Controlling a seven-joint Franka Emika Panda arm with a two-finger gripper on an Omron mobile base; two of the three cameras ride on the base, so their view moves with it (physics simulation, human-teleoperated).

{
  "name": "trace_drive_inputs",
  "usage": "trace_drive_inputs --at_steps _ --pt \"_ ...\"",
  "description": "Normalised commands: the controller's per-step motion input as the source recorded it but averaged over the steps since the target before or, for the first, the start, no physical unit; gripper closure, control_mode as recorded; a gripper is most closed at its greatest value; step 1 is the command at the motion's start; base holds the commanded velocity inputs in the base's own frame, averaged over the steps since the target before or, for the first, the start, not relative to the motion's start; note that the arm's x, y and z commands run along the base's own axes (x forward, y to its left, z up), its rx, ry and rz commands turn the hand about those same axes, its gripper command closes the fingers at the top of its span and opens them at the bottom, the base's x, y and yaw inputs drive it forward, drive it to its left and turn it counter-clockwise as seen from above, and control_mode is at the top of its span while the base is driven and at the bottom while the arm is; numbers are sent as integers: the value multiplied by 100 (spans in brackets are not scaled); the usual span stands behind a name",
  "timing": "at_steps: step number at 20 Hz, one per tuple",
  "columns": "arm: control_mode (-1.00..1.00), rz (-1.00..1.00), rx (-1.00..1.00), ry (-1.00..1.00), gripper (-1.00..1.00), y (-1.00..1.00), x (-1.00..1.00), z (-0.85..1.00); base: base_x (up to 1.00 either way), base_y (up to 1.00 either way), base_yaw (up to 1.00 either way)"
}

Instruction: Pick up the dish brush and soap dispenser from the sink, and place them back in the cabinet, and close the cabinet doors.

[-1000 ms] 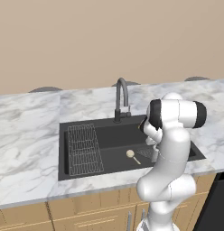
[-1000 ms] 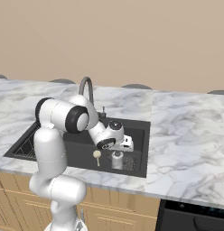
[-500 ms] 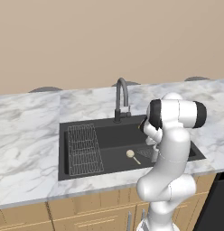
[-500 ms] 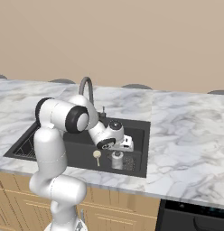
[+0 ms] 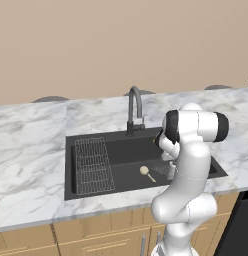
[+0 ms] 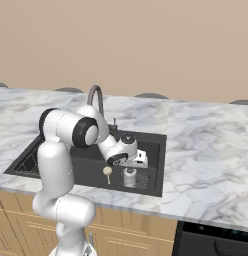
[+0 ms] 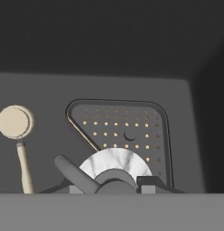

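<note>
— While those jaws (image 6: 130, 172) hang right over the soap dispenser (image 6: 129, 177) down in the sink (image 6: 157, 165), can you tell if they've got it?

— Not really. In the hand view the marbled bottle (image 7: 116, 165) sits right at the bottom edge with its dark pump lying across it, but the tips are hidden. Clamped or merely straddling it, I can't say.

— What would spoil it?

— My guess is the pump. If the jaws pinch that spout instead of the body, the bottle could twist or slip on the lift and drop back onto the perforated drain plate (image 7: 132, 122).

— And the dish brush (image 6: 107, 173)?

— Lying flat on the basin floor just beside the bottle, cream head (image 7: 14, 122) away from the hand. A toppling bottle might knock it, or a swing of the wrist could clip the faucet (image 5: 134, 107) behind.
</note>
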Motion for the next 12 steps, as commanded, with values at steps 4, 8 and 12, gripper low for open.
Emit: trace_drive_inputs --at_steps 4,8,12 --pt "-100 0 0 0 100 0 0 0 0 0 0" --pt "-100 0 0 -1 100 -3 0 23 0 0 0" --pt "-100 0 0 -3 100 -1 0 68 0 0 0"
